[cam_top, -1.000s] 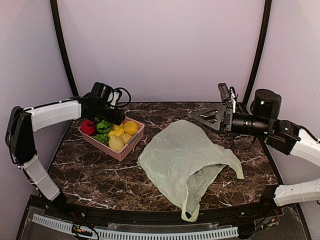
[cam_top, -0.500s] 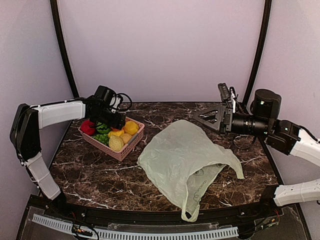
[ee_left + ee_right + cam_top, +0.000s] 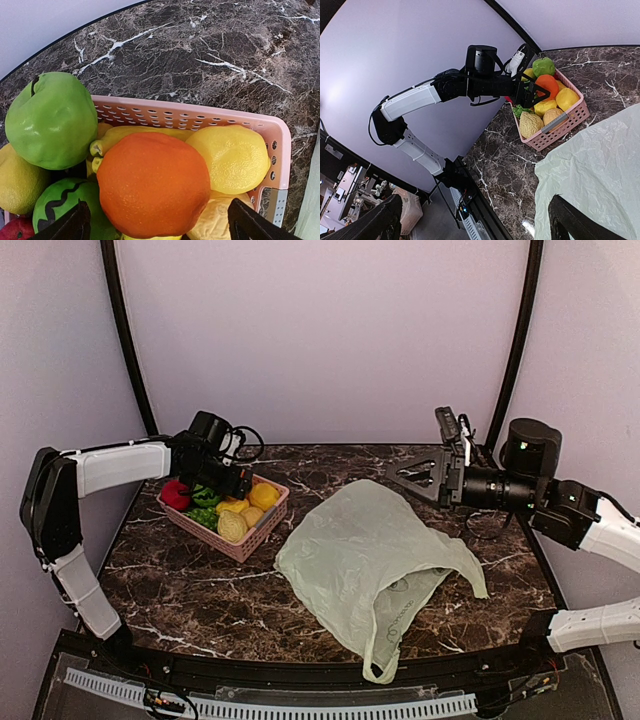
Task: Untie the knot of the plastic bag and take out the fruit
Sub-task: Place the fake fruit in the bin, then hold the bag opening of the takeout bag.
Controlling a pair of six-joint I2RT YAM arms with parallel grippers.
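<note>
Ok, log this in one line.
left gripper open over round orange fruit in pink plastic basket | right gripper open | pale green plastic bag lying flat

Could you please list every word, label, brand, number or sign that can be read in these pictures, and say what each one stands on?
plastic bag: a faint line of print near its handle, too small and blurred to read.
Nothing else: no writing shows on the basket, on the fruit or anywhere else in the three views.

Faint print [image 3: 398, 614] on plastic bag [image 3: 350, 540] — illegible; nothing else readable.
</note>
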